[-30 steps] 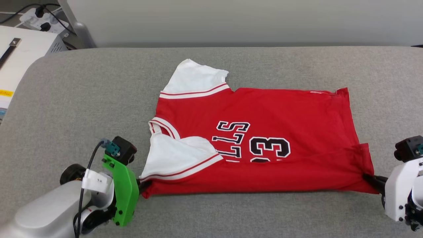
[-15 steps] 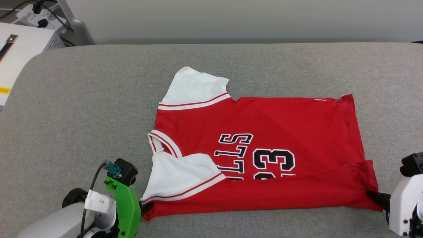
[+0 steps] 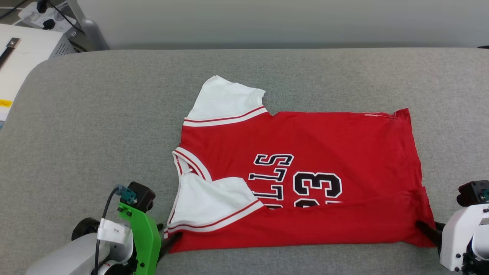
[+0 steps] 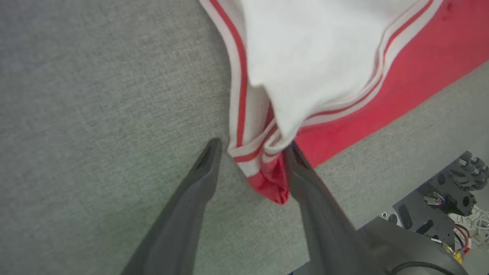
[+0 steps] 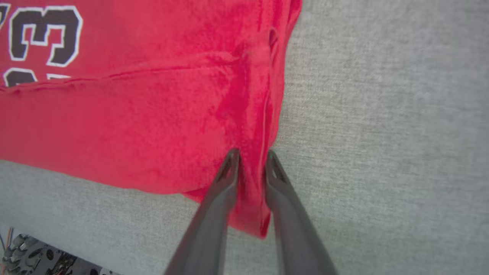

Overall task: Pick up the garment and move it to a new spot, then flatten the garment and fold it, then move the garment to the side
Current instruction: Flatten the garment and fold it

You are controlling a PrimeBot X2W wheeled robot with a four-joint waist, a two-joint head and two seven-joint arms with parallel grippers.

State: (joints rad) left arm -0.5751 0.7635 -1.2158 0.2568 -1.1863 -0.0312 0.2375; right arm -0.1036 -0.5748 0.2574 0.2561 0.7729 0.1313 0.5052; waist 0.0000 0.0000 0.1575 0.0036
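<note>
The garment (image 3: 305, 141), a red jersey with white sleeves and a black "23" print, lies flat on the grey cushion, collar to the left. Its near long edge is folded up over the lower part of the print. My left gripper (image 3: 170, 240) is at the near left corner. In the left wrist view that gripper (image 4: 252, 147) stands open, with the striped sleeve corner of the garment (image 4: 263, 160) lying loose between its fingers. My right gripper (image 3: 423, 228) is at the near right corner. The right wrist view has its fingers (image 5: 229, 179) close together, opening around the red hem (image 5: 250, 191).
The grey padded surface (image 3: 95, 126) stretches wide to the left, behind and to the right of the garment. A white box (image 3: 23, 57) and a power strip (image 3: 42, 11) sit beyond the far left corner. A pale wall runs along the back.
The head camera tilted, shifting the picture. My left gripper's fingers have spread apart and let go of the sleeve corner. The right fingers have begun to open around the hem.
</note>
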